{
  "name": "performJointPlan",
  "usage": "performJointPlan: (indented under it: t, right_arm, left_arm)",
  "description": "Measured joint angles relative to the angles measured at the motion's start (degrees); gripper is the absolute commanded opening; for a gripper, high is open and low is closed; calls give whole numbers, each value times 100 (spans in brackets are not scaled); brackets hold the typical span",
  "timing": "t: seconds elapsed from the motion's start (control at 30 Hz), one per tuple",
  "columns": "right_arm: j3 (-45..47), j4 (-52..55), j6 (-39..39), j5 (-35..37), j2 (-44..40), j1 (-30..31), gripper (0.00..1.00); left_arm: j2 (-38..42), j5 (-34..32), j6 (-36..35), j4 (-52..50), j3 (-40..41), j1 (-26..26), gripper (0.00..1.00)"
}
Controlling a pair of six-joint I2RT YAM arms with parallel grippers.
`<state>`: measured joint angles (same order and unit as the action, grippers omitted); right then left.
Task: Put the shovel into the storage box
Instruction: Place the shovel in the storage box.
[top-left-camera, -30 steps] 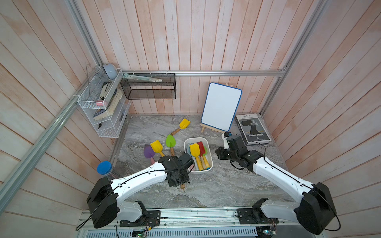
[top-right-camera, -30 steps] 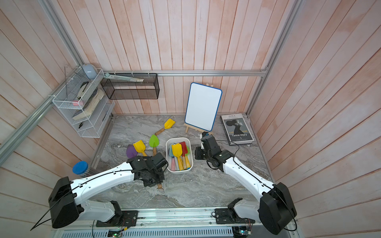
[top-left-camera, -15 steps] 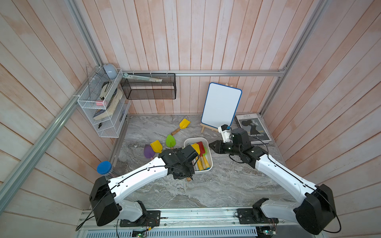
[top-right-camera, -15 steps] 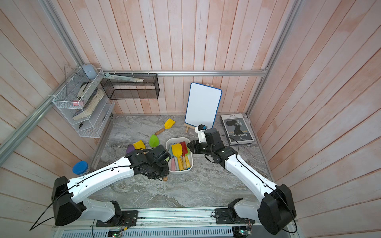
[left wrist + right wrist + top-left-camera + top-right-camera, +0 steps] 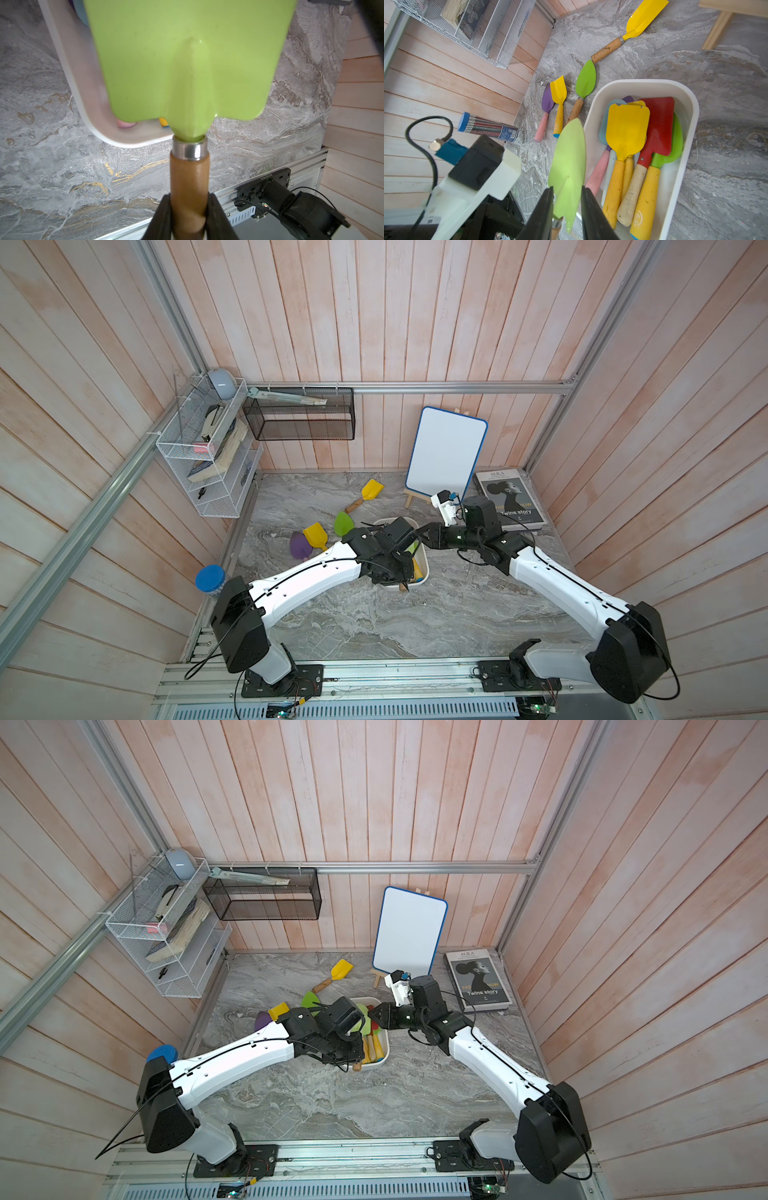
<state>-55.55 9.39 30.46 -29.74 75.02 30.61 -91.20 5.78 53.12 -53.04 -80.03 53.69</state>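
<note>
The left jaws are clamped on the wooden handle of the pale green shovel (image 5: 187,62), holding it in the air over the white storage box (image 5: 643,81), blade pointing far. The right jaws stand either side of its blade; I cannot tell whether they pinch it. Other shovels (image 5: 627,124) lie inside the box, four more on the bench (image 5: 374,622) left of it
</note>
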Motion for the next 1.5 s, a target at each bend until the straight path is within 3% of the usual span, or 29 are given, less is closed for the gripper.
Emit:
performJointPlan:
  t: [0.83,1.17,1.37,1.43,1.5]
  right_arm:
    - [0,225,-26,376,33,0,32]
    - [2,173,2,363,160,0,23]
    - [2,85,90,284,160,0,8]
    - [0,-9,232,201,157,0,1]
    - [-9,-105,291,138,153,15,0]
  left_arm:
    - [-125,0,-109,37,-289,-76,11]
    - [-125,131,-111,258,-291,-76,11]
    - [-125,146,-109,310,-289,-76,11]
    - [-125,144,-101,343,-275,-76,17]
    - [-125,140,-96,374,-256,-81,32]
